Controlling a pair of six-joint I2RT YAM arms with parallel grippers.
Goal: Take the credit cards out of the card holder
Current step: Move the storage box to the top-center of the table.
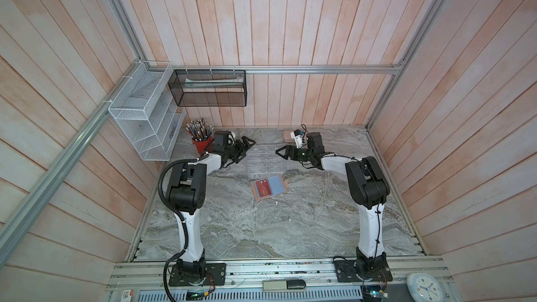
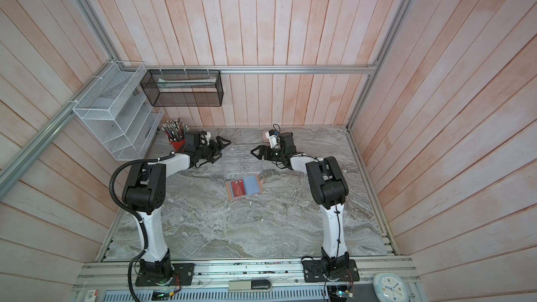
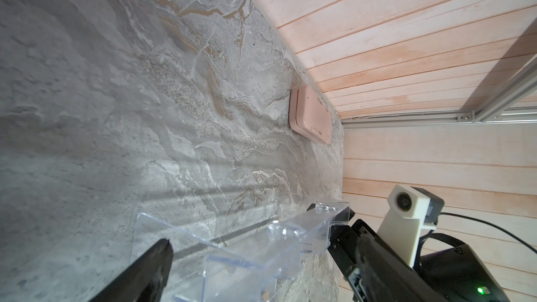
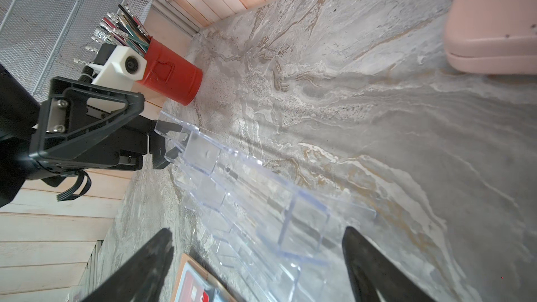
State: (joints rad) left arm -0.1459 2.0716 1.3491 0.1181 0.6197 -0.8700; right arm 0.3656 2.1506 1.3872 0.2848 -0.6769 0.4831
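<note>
S1: Surface: marble tabletop [image 1: 261,228], wood-slat walls [image 1: 290,24]. Landmark is the clear rack [image 1: 266,159] mid-table.
S2: Grippers?
S1: Both spread wide, both empty. The left gripper [image 1: 249,149] is at one end of the rack, contact unclear. The right gripper [image 1: 280,153] is at the opposite end.
S2: Task items?
S1: Open card holder [image 1: 276,184] lies just beside the rack, toward the arm bases, with a red card [image 1: 263,192] in it. Behind the rack: pink case [image 1: 287,135]. Off to its left: red pencil cup [image 1: 202,144].

The right wrist view crops the card holder [image 4: 180,278].
</note>
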